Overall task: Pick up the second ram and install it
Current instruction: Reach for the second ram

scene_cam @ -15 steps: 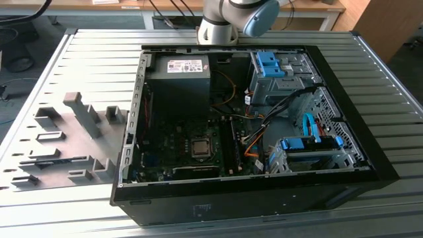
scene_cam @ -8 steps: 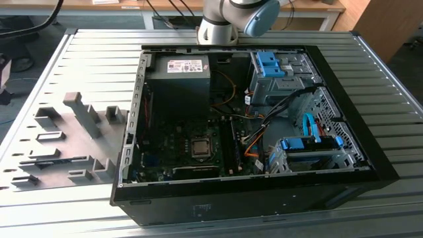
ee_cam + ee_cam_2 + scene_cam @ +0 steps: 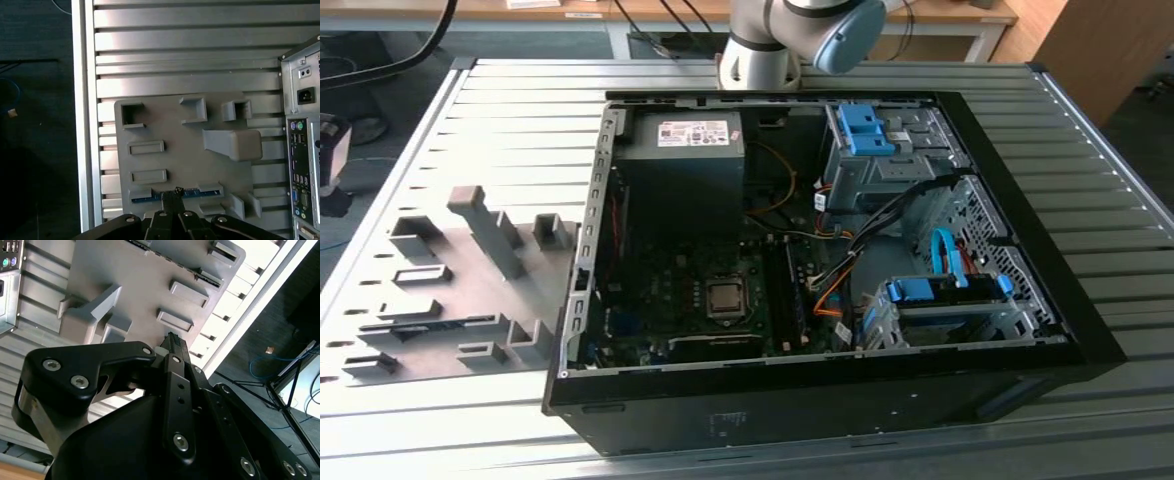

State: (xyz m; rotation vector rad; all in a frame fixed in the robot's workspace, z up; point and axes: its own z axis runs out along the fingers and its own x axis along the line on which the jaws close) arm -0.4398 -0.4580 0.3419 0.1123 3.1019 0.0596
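The second ram is a thin dark and blue strip lying in a slot along the near edge of the gray fixture plate. In the exterior view the second ram shows as a dark line on the fixture plate, to the left of the computer case. My gripper hangs above the plate. Its narrow fingertips are pressed together, off to the side of the stick and holding nothing. In the second wrist view the gripper points down at the plate's raised blocks.
The open computer case lies on the slatted metal table, with its motherboard exposed and a dark stick seated in the slots. A tall gray block rises from the fixture. The table's edge runs beside the plate.
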